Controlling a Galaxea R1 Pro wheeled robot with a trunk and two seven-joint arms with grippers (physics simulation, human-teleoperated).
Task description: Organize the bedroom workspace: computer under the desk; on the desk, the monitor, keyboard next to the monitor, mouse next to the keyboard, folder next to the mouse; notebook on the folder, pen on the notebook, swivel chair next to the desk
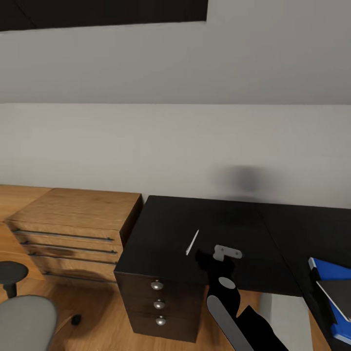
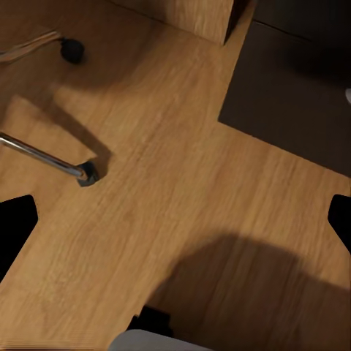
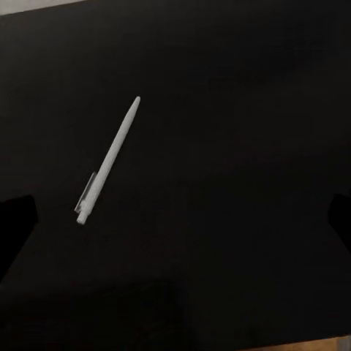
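- Head view: the glossy black bench (image 1: 170, 229) stood against a pale wall, with a drawer unit (image 1: 158, 304) at its front carrying three round silver knobs.
- The pen (image 1: 192, 242) lay flat on the bench top above that drawer unit, slanted, with bare surface all round it.
- The right arm (image 1: 229, 302) reached up over the bench front, and its jaws (image 1: 210, 257) hovered just beside the pen, to the pen's right; from here I could not tell how far they were parted.
- At the right edge, the blue folder (image 1: 327, 269) lay on the bench with the grey notebook (image 1: 339, 295) resting on top of it, well apart from the pen.
- A low light-wood cabinet (image 1: 78, 219) stood just to the left of the bench, and the grey seat and a black armrest of the swivel chair (image 1: 24, 321) showed at the lower left on the wood floor (image 1: 102, 317).
- Left wrist view: the left jaws (image 2: 175, 219) were spread wide and held nothing, pointing down at the wood floor; a chrome leg with a castor (image 2: 86, 172) of the chair lay below them, and a corner of the cabinet showed beyond.
- Right wrist view: the right jaws (image 3: 175, 223) stood wide apart, empty, above the black bench top, with the pen lying between the lines of the two fingers, nearer one of them, untouched.
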